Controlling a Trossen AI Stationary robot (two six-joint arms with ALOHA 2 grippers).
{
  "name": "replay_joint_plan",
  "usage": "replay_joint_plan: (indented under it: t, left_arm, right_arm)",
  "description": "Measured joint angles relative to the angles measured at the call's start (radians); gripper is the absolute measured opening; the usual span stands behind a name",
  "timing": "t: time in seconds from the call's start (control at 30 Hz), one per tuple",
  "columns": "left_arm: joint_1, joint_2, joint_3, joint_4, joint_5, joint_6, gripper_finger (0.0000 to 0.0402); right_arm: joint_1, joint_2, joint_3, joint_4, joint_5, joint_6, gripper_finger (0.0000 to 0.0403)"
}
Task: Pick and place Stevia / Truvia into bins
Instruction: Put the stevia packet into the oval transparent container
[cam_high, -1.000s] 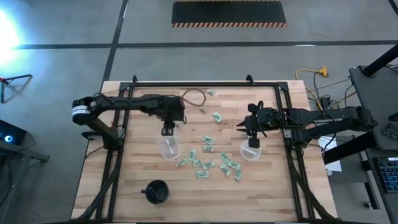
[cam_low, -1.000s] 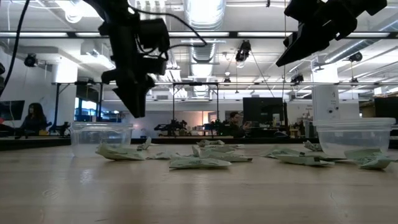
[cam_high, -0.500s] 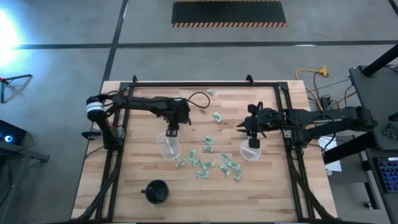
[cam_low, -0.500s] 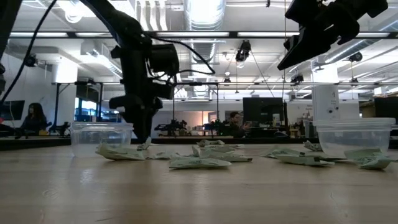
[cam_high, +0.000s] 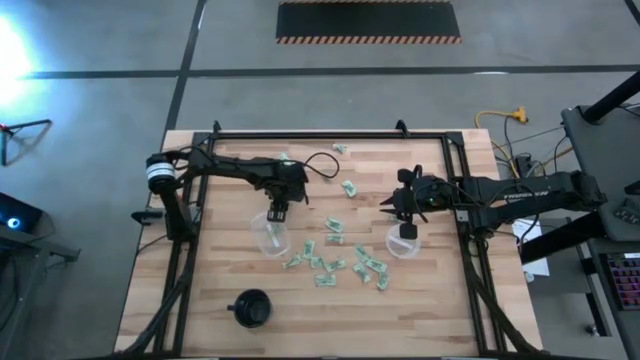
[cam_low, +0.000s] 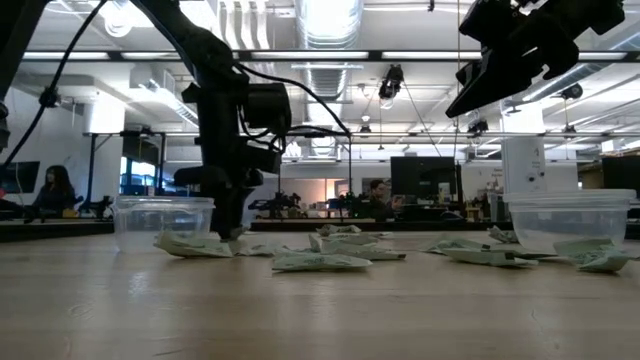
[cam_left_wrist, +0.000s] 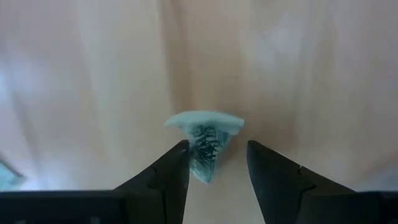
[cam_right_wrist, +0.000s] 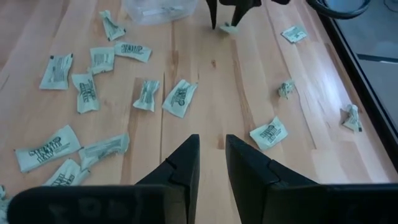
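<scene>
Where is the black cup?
In the high view, the black cup stands alone near the table's front left, below the left clear cup.

pale green-and-white packets (cam_right_wrist: 179, 98) with dark print lie on light wood table (cam_right_wrist: 205, 74).

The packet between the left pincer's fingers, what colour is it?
Pale green packet with dark print, clearest in the left wrist view.

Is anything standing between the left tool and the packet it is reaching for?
Nothing visible does. The left tool is open, its fingers on either side of a green packet lying on bare wood, with nothing in the gap. The high view puts that tool right beside the left clear cup.
</scene>
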Motion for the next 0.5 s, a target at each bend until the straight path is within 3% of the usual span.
replay_joint_plan:
  t: [0.13,0.5]
  left_arm:
    - [0.000,-0.005,0.006,0.001,-0.058,0.000,0.0129]
    - [0.000,-0.005,0.005,0.005,-0.067,-0.001,0.0022]
  right_arm:
    - [0.000,0.000,0.000,0.000,0.000,0.000,0.0068]
    - [0.000,0.000,0.000,0.000,0.000,0.009,0.0068]
